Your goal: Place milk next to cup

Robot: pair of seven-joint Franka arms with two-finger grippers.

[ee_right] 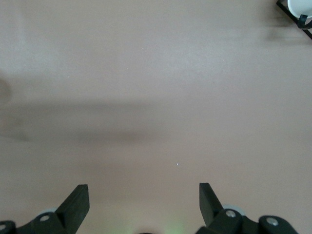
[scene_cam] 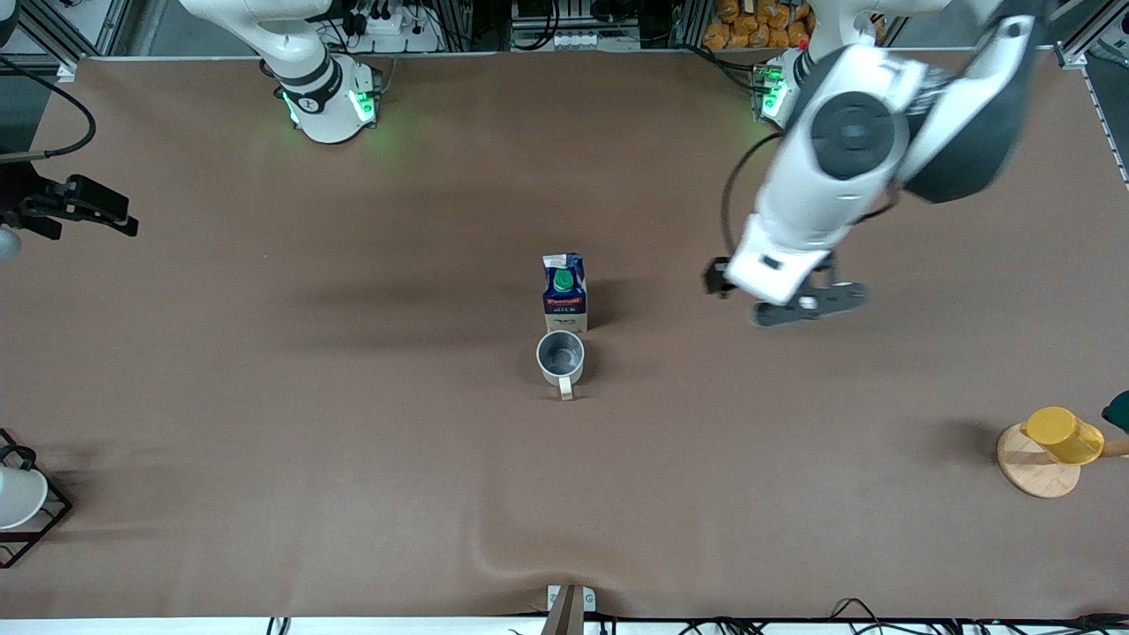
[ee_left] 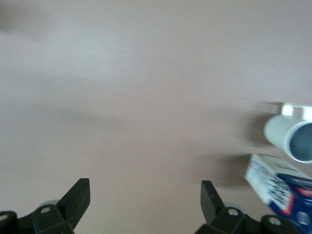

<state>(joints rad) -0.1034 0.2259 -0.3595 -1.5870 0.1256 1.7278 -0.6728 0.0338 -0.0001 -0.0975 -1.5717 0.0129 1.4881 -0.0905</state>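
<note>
Milk (scene_cam: 564, 295) upright just beside cup (scene_cam: 560, 357), frame centre: placement looks done. Left end effector (scene_cam: 807, 304) and right end effector (scene_cam: 75, 207) spread wide, empty.

White Franka arms, black joint caps, green base lights, black end effectors.

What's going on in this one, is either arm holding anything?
Neither arm holds anything. The milk stands upright mid-table, right beside the cup, which sits nearer the front camera with its handle toward it. The left gripper hangs open and empty over bare table, toward the left arm's end from the milk. The right gripper waits open at the right arm's end of the table.
</note>
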